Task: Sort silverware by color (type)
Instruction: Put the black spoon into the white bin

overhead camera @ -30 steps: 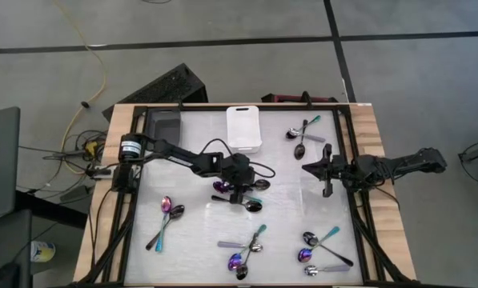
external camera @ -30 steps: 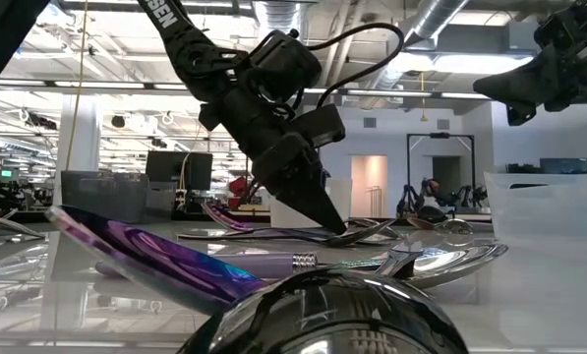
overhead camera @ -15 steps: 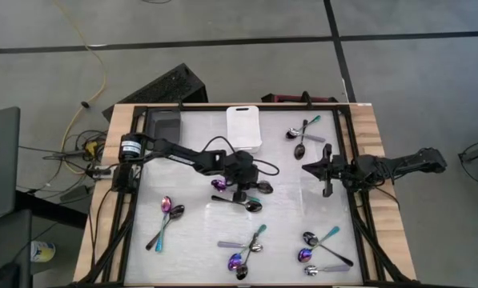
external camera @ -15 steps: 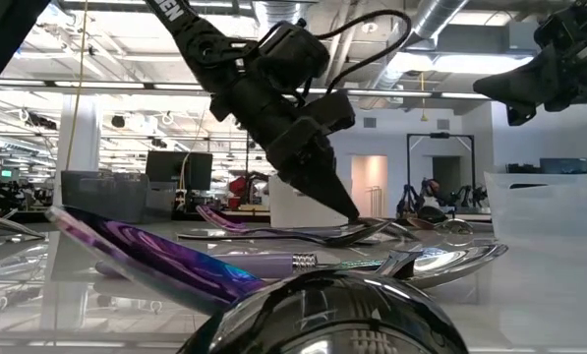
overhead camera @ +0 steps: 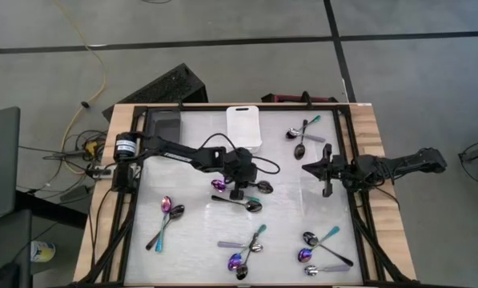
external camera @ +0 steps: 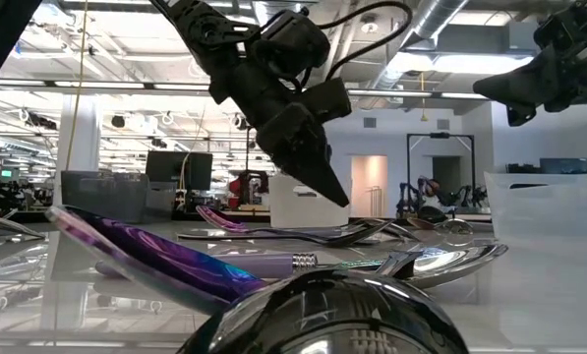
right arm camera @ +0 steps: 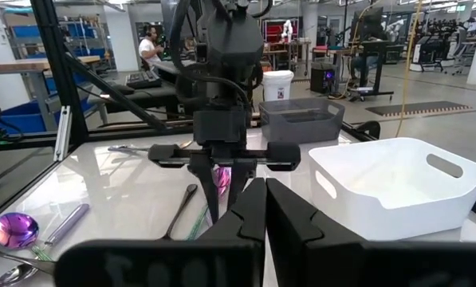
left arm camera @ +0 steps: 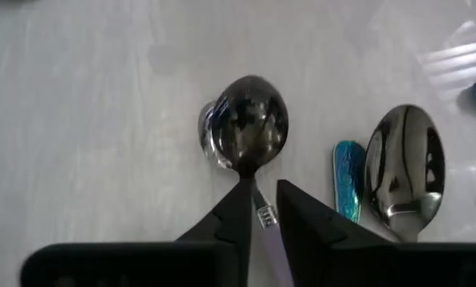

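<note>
Slim spoons lie in groups on the white table. In the middle group a glossy dark spoon lies flat beside a purple bowl, a teal handle end and a silver bowl. My left gripper hangs a little above this group, slanting down, its fingers a narrow gap apart. In the left wrist view the dark spoon's bowl lies ahead and its handle runs beneath the gap. My right gripper waits shut at the table's right side.
A white bin and a grey bin stand at the far edge, and a clear bin stands by the right arm. More spoons lie far right, near left, near middle and near right.
My left gripper has risen from the middle group of spoons, where its fingertips stood down among them, and now hangs clear above. Some spoons in that group have shifted slightly; the rest lie where they were.
</note>
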You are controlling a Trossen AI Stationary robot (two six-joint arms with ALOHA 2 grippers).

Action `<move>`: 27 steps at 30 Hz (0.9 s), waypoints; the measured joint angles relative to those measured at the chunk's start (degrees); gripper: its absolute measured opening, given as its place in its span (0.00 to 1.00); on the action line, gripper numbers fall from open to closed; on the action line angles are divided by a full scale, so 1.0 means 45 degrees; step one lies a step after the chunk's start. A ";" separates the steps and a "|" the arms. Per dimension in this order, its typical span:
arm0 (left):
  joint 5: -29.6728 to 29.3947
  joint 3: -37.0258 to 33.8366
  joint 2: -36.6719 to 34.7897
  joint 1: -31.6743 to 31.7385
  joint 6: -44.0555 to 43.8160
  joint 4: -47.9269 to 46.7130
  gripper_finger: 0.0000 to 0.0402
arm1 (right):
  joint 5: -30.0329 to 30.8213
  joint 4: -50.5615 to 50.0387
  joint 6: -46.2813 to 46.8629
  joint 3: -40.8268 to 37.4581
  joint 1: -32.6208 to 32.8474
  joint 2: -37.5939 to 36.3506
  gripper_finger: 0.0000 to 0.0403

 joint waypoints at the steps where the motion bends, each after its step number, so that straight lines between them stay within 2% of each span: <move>1: -0.0226 0.0000 0.0006 -0.0001 -0.0003 -0.0002 0.17 | 0.0000 0.0000 0.0000 0.0000 0.0000 0.0000 0.08; 4: -0.1052 -0.0029 0.0006 -0.0006 0.0147 -0.0218 0.25 | 0.0000 0.0000 -0.0005 0.0000 0.0000 0.0000 0.08; 10: -0.0960 -0.0095 0.0025 0.0043 0.0370 -0.1020 0.36 | 0.0000 0.0000 -0.0005 0.0000 0.0000 0.0000 0.08; 21: -0.1742 -0.0113 0.0196 0.0060 0.0404 -0.1875 0.36 | -0.0006 -0.0019 -0.0004 0.0000 0.0000 0.0000 0.08; 27: -0.1709 -0.0087 0.0395 0.0073 0.0439 -0.1814 0.36 | -0.0029 -0.0024 0.0000 0.0000 0.0000 0.0000 0.08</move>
